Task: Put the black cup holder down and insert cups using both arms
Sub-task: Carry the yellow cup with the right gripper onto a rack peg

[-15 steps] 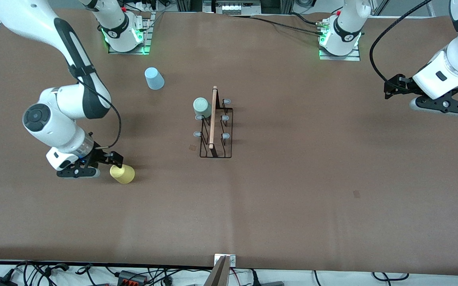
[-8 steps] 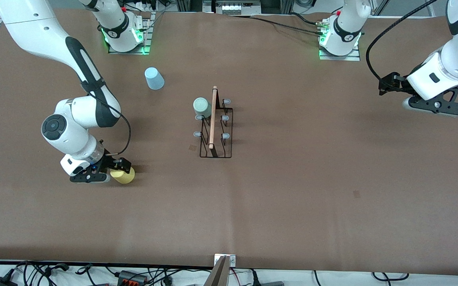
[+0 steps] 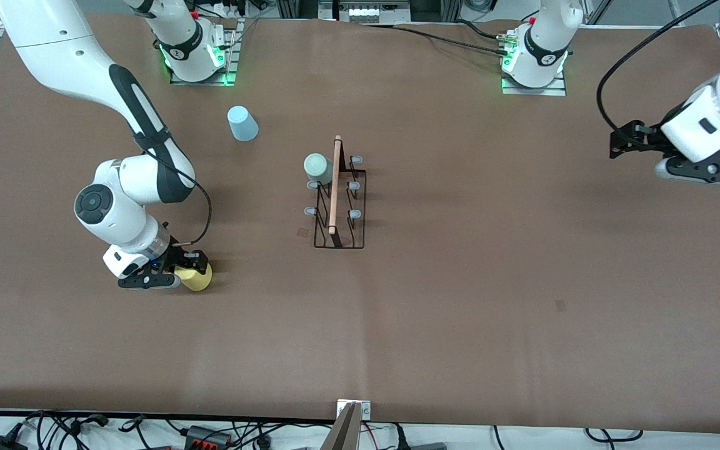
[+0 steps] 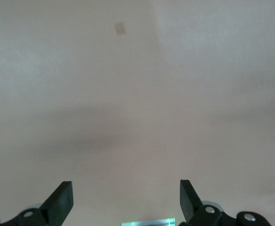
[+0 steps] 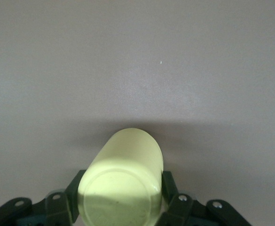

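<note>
The black cup holder [image 3: 339, 209] stands at the table's middle with its wooden rod handle [image 3: 334, 184] on top. A pale mint cup [image 3: 317, 167] sits on one peg on the side toward the right arm's end. The yellow cup [image 3: 197, 278] stands upside down on the table, toward the right arm's end and nearer the front camera than the holder. My right gripper [image 3: 190, 267] is shut on it, one finger on each side [image 5: 122, 188]. My left gripper [image 3: 624, 140] is open and empty [image 4: 125, 197], over bare table at the left arm's end.
A light blue cup [image 3: 242, 124] stands upside down on the table near the right arm's base. The brown table cover [image 3: 491, 281] is bare around the holder. Cables and a metal bracket [image 3: 350, 425] lie along the near edge.
My right gripper has come down over the yellow cup and now has its fingers round it. My left gripper has drifted a little at its end of the table.
</note>
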Robot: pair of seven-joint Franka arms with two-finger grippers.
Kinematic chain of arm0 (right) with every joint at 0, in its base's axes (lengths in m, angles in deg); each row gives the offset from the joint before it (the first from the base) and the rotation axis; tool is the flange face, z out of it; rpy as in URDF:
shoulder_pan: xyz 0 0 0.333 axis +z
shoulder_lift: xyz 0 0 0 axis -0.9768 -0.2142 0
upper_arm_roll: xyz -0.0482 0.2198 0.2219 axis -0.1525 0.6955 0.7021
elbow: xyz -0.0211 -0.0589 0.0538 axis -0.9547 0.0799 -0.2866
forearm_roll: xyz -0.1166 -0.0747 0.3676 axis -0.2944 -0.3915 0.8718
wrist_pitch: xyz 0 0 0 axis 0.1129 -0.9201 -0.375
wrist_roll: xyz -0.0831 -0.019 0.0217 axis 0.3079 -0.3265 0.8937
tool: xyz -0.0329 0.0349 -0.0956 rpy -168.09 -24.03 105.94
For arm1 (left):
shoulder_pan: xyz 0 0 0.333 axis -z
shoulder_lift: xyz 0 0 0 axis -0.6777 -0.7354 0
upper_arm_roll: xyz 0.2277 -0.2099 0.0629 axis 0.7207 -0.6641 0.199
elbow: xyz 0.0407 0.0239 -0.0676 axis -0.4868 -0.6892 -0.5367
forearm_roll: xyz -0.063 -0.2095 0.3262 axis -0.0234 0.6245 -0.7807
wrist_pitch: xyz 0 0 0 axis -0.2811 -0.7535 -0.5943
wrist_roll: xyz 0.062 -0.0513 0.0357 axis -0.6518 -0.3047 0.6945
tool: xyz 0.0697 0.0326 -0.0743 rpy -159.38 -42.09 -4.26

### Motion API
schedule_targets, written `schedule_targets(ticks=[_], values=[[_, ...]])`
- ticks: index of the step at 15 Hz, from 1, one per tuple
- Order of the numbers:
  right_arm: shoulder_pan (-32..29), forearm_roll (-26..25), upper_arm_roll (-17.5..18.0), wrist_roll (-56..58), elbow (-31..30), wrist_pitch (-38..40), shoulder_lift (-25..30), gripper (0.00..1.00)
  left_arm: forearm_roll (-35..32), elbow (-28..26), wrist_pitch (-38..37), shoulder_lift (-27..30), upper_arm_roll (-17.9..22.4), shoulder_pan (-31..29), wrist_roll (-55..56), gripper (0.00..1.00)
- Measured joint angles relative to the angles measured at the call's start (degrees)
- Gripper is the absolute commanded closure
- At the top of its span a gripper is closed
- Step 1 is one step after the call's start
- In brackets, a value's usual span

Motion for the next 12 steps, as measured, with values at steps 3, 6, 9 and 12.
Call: schedule_targets(ticks=[3, 6, 9, 12], values=[[0.6, 0.1, 0.2, -0.3, 1.2, 5.8, 3.3, 0.74, 1.2, 1.9, 0.0, 0.0, 0.3, -2.4, -0.2, 0.00], [6.2, 0.2, 0.7, -11.3, 1.7, 15.3, 10.3, 0.74, 1.2, 1.8, -0.1, -0.5, 0.4, -3.3, -0.2, 0.00], [14.7, 0.2, 2.1, -29.2, 1.6, 19.3, 14.8, 0.74, 1.2, 1.8, 0.0, -0.8, 0.1, -3.3, -2.2, 0.00], [21.4, 0.1, 3.9, -44.3, 1.8, 19.2, 15.4, 0.74, 1.2, 1.8, 0.0, -0.8, -0.1, -3.3, -4.5, 0.00]])
